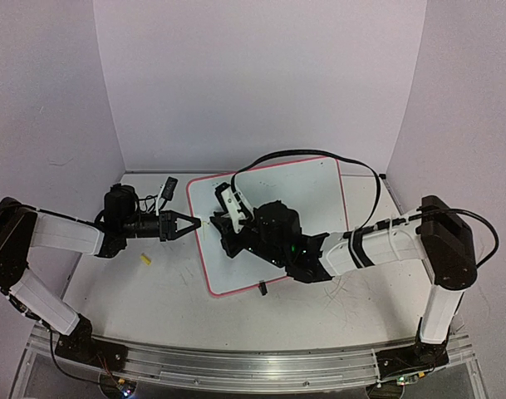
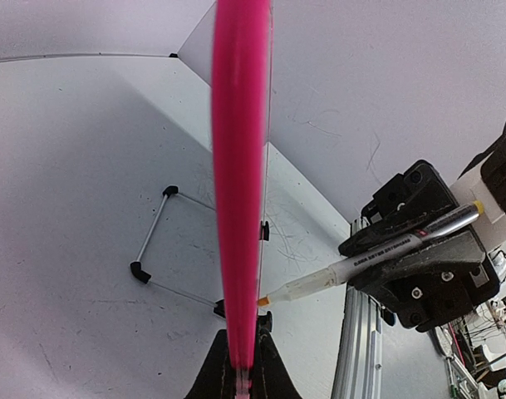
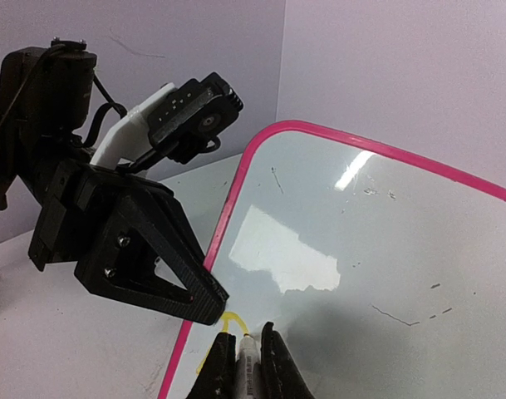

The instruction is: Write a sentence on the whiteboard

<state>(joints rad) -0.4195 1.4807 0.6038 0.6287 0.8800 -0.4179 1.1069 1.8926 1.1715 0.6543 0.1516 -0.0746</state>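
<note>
Left jaws are clamped shut on the board's [image 1: 311, 191] pink rim [image 2: 240, 166] at its left edge, steadying it on the desk [image 1: 153, 283]. Right jaws are closed on the marker [image 2: 361, 264], with its tip at the white face just inside that same edge, right beside the left jaws. One yellow loop [image 3: 228, 321] is all there is of the sentence. The line looks set to run rightward along the board's long axis, away from the left jaws. That's the right arm's job.
</note>
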